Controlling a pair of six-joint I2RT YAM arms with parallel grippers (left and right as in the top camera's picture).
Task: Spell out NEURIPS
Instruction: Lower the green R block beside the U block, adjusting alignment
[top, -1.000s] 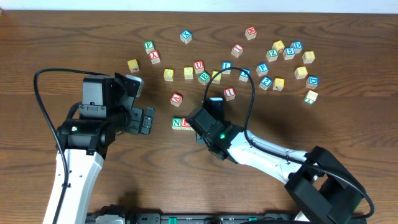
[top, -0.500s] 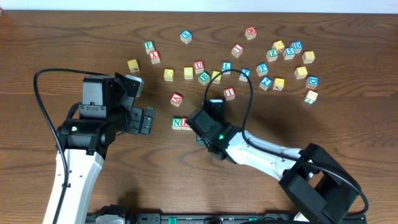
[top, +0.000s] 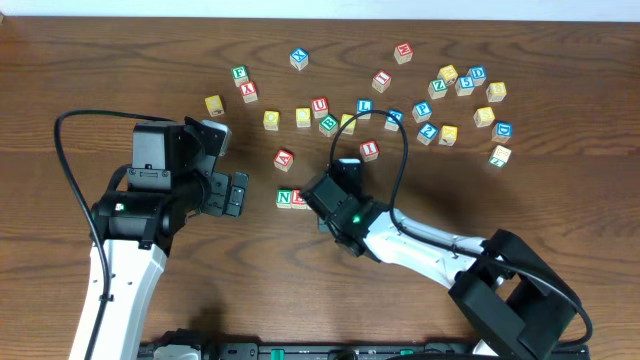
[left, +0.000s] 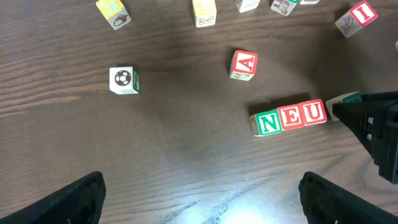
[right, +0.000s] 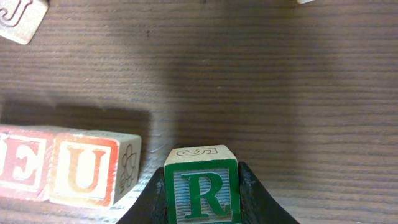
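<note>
The right gripper (right: 202, 200) has its jaws closed narrowly on the R cube (right: 202, 184), one finger on each side, and holds it just beside the U cube (right: 84, 169) at the right end of the row that begins with the N cube (left: 268, 123) and the E cube (left: 290, 116). A small gap separates R from U, and whether R already rests on the table (top: 120, 60) cannot be told. The main risk is probably the finger on the U side: it sits in that gap, so closing the gap could push U and knock the three touching cubes out of line. When the jaws open, that finger could also catch U or drag R askew. Setting R down too early would leave a visible gap in the word. The left gripper (left: 208, 200) hangs above the table with jaws fully spread, holding nothing. The I cube (left: 356, 15) lies loose farther off. No container is in view; every cube lies directly on the table.
</note>
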